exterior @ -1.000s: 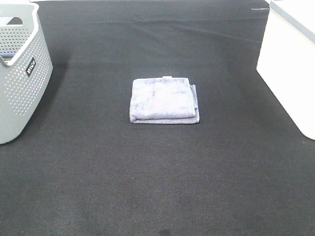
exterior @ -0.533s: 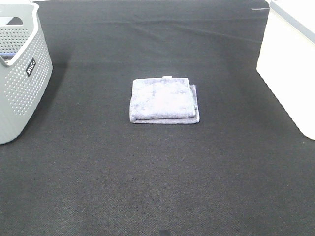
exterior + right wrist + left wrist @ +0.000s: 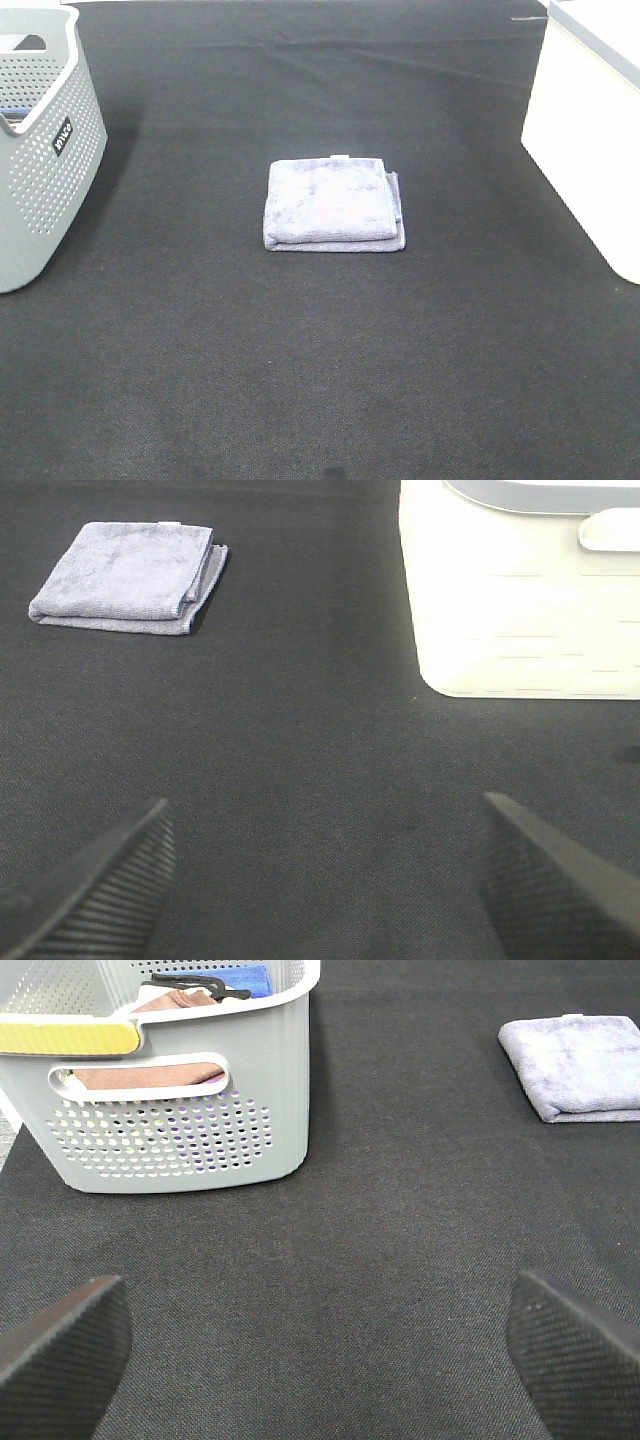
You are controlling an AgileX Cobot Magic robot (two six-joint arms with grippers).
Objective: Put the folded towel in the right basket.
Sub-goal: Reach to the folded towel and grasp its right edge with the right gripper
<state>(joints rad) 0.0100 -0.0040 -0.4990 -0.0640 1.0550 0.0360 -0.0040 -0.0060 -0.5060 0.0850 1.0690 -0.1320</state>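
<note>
A folded grey-lilac towel (image 3: 333,204) lies flat in the middle of the black table. It also shows in the left wrist view (image 3: 583,1064) and the right wrist view (image 3: 128,576). The right basket (image 3: 592,125) is white and stands at the table's right edge; the right wrist view (image 3: 520,610) shows its side wall. My left gripper (image 3: 318,1355) is open and empty, well short of the towel. My right gripper (image 3: 325,880) is open and empty, away from the towel and in front of the white basket. Neither gripper shows in the exterior high view.
A grey perforated basket (image 3: 40,150) stands at the left edge; the left wrist view (image 3: 170,1110) shows cloths in it, brown and blue among them. The black cloth (image 3: 330,370) covers the whole table.
</note>
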